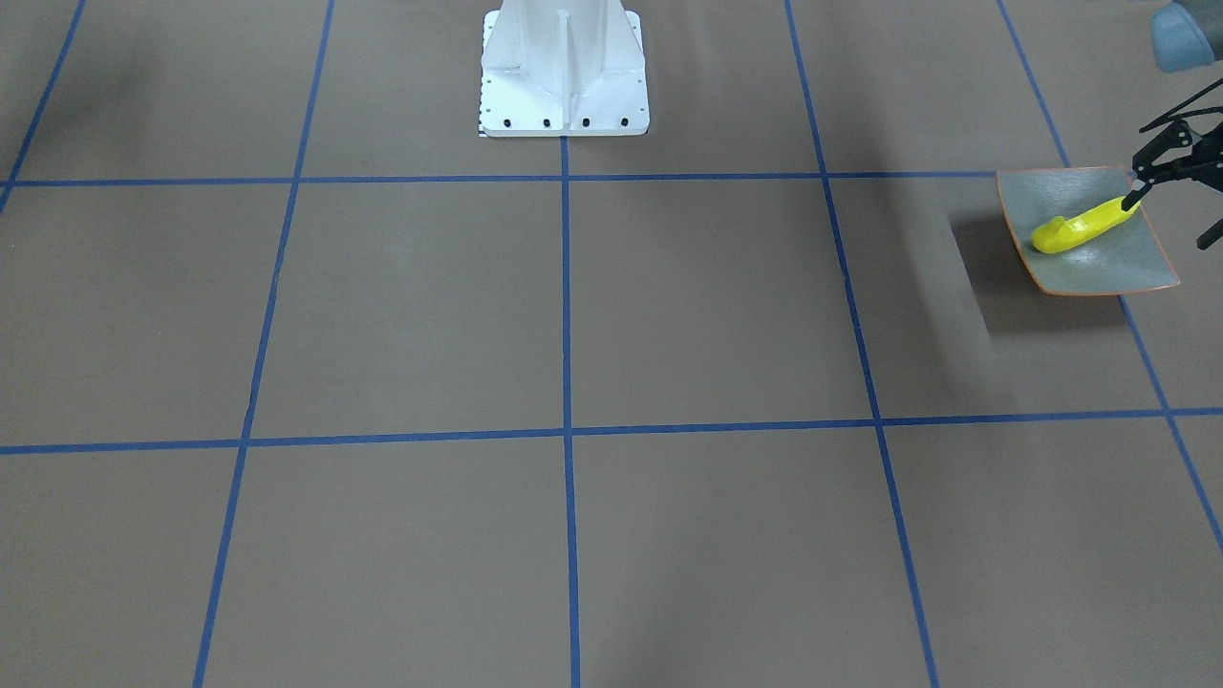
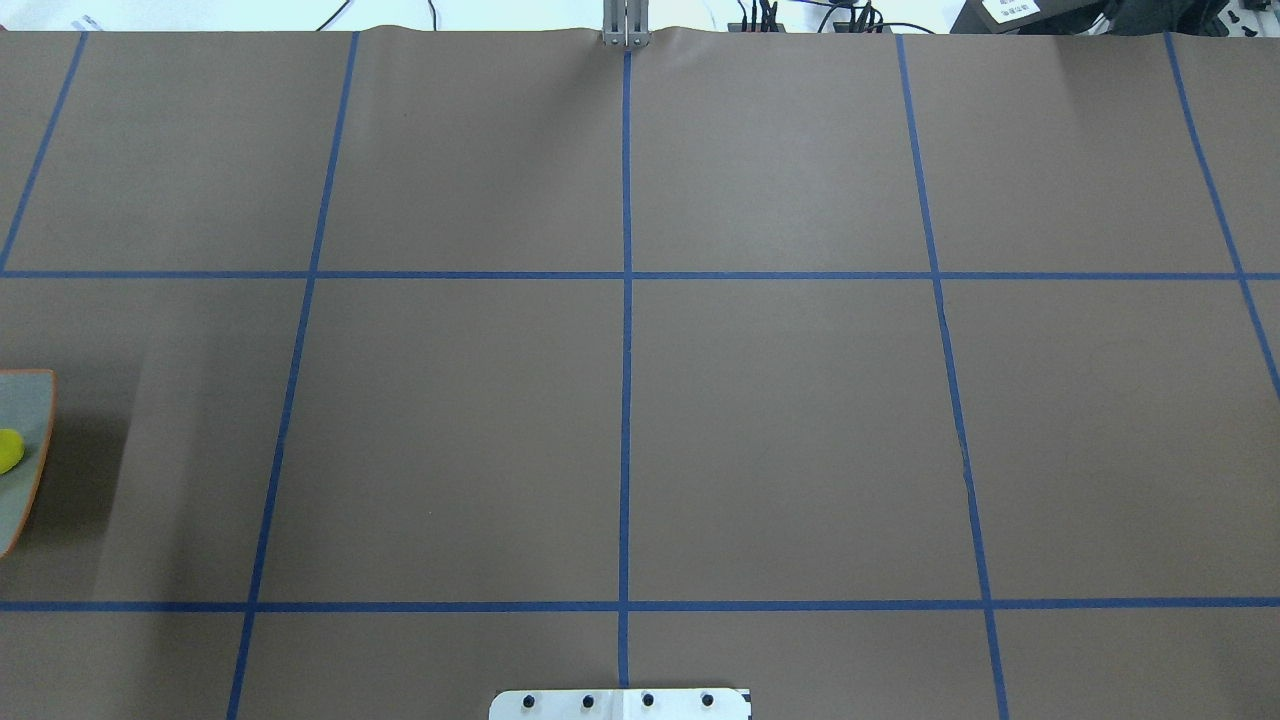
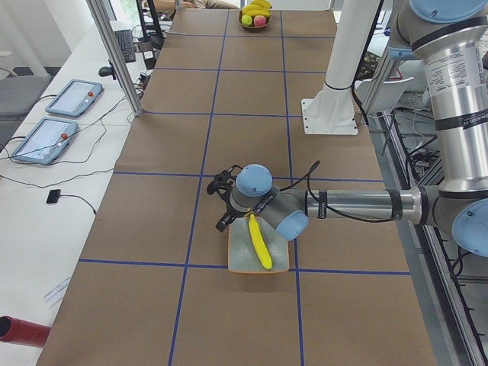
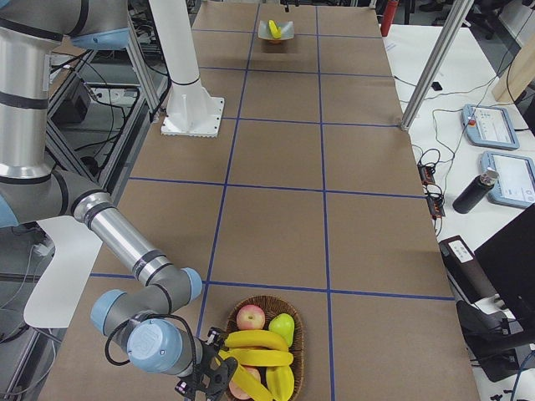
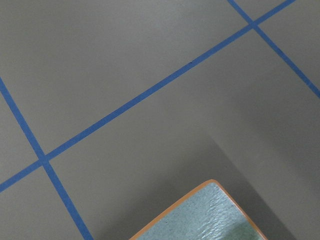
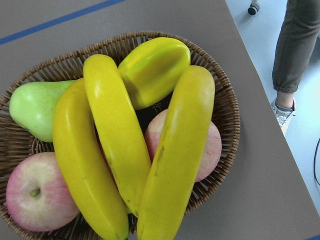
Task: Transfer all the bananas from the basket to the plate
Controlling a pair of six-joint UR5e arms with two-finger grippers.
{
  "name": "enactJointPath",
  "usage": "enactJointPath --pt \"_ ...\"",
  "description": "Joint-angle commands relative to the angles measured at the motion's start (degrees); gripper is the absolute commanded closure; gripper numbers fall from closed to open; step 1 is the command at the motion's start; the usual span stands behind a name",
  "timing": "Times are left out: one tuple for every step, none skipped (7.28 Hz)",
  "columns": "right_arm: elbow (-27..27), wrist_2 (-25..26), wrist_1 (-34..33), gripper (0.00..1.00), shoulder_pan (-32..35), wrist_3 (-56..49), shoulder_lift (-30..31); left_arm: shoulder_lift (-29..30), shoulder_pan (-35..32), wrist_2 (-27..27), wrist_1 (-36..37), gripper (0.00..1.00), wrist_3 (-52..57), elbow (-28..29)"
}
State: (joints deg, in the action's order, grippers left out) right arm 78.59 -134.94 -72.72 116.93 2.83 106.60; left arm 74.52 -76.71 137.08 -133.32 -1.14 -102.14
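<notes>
Three bananas point(image 6: 117, 135) in basket point(image 6: 227, 107), one point(image 1: 1084, 226) on plate point(image 1: 1099, 269); left hand point(image 1: 1170, 220) apart, right hand point(image 4: 219, 378) unclear.

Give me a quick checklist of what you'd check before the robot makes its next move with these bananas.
1. The first banana lies on the plate: ok.
2. The left gripper is free of it: ok, jaws open, though one fingertip is close to its end.
3. Room on the plate for more: ok, much of it is bare.
4. The basket is emptied of bananas: not ok, three bananas are in it.
5. Those are easy to reach: ok, they lie on top of the apples and pear.
6. The right gripper by the basket is open: cannot tell, seen only from the side.
</notes>
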Motion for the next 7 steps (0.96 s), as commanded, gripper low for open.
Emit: enactJointPath --pt "-3.85 0.47 9.53 0.01 -0.12 11.95 -0.25 -0.25 -0.11 0.03 -0.01 0.00 0.00 -1.05" --pt "-7.45 1.17 16.66 0.01 -0.39 15.33 -0.34 -0.25 -0.11 0.03 -0.01 0.00 0.00 -1.40" --pt "-7.23 0.83 17.52 0.01 -1.00 19.46 -0.60 -0.16 -0.11 0.03 -0.01 0.00 0.00 -1.40" --pt "-7.22 0.56 17.61 0.01 -2.57 21.85 -1.04 -0.07 -0.11 0.03 -0.01 0.00 0.00 -1.66" --pt "-7.14 0.12 18.22 0.01 -4.15 25.35 -2.08 -0.07 -0.11 0.03 -0.01 0.00 0.00 -1.75" --pt "-7.14 0.56 19.19 0.01 -5.91 27.56 -2.70 -0.07 -0.11 0.03 -0.01 0.00 0.00 -1.75" --pt "-7.22 0.47 19.20 0.01 -6.54 27.67 -2.80 0.01 -0.11 0.03 -0.01 0.00 0.00 -1.75"
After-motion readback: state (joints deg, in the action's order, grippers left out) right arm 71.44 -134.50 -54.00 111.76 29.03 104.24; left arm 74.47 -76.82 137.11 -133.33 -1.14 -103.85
